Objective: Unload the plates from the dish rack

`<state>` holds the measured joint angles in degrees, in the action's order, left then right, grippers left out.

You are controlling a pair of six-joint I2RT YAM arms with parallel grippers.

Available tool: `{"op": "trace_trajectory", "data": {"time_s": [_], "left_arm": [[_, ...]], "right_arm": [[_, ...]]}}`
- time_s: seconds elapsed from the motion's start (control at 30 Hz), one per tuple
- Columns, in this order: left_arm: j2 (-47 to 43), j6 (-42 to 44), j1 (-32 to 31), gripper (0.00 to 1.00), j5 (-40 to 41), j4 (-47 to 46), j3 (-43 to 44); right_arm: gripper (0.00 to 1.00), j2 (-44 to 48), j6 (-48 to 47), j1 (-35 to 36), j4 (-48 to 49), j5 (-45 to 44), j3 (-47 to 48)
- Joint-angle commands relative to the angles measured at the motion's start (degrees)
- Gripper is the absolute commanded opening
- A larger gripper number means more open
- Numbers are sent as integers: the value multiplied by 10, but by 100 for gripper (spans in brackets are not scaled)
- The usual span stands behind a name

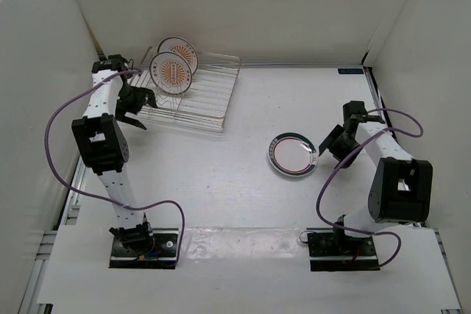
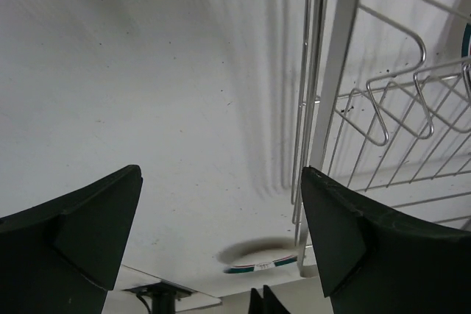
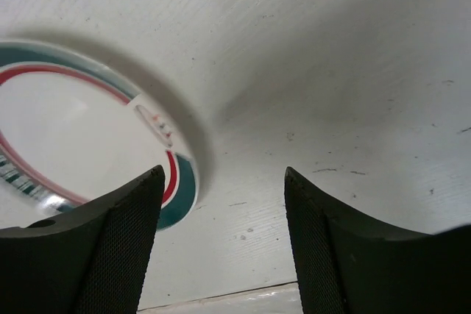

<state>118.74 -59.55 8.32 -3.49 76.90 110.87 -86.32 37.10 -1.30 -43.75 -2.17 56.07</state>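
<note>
Dish rack [image 1: 210,101]: silver wire, thin bars, zigzag dividers; we place it at 11 o'clock on the table [image 1: 221,182].
Sunburst plates [image 1: 171,73]: two, orange centres, pale rims, upright in the rack's 10 o'clock end.
Rimmed plate [image 1: 292,156]: white, green-and-red rim, flat on the table at 3 o'clock.
Left gripper [image 1: 141,109]: released, at the rack's 8 o'clock edge.
Right gripper [image 1: 324,143]: released, empty, just beside that plate's 3 o'clock.

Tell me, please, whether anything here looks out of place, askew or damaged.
Nothing stands out: two sunburst plates stand on edge in the dish rack, and the green-rimmed plate lies flat and whole on the table.
</note>
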Motion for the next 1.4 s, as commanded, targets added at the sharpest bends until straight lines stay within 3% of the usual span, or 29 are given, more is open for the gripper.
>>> {"op": "trace_trajectory", "data": {"time_s": [0.0,0.2,0.47,0.77,0.83,0.97,1.0,1.07,1.1,1.2,1.27,1.37], "left_arm": [[-32,-47,23,100,-14,-16,-6],[18,-67,43,100,-13,-30,37],[39,-103,46,100,-24,-123,28],[69,-115,48,100,-48,-151,24],[67,-114,50,95,-53,-149,8],[46,-109,52,74,-57,-152,-46],[41,-110,51,61,-60,-155,-69],[16,-112,50,47,-63,-172,-90],[14,-111,50,33,-64,-175,-116],[-12,-105,43,7,-61,-164,-145],[-27,-100,37,0,-58,-158,-163],[-53,-100,35,0,-57,-160,-191]], "right_arm": [[69,36,-17,-5,-20,-30,7],[69,52,-40,-9,-20,-33,26],[69,47,-47,-14,-11,-19,25],[69,45,-49,-21,-1,1,13],[69,43,-50,-24,0,4,11],[69,47,-50,-27,1,10,4],[69,48,-50,-29,1,10,-1],[69,49,-49,-31,1,11,-4],[69,48,-49,-30,2,12,-5],[69,50,-48,-33,4,16,-12],[69,51,-45,-32,2,16,-18],[69,53,-45,-32,6,34,-23]]}}
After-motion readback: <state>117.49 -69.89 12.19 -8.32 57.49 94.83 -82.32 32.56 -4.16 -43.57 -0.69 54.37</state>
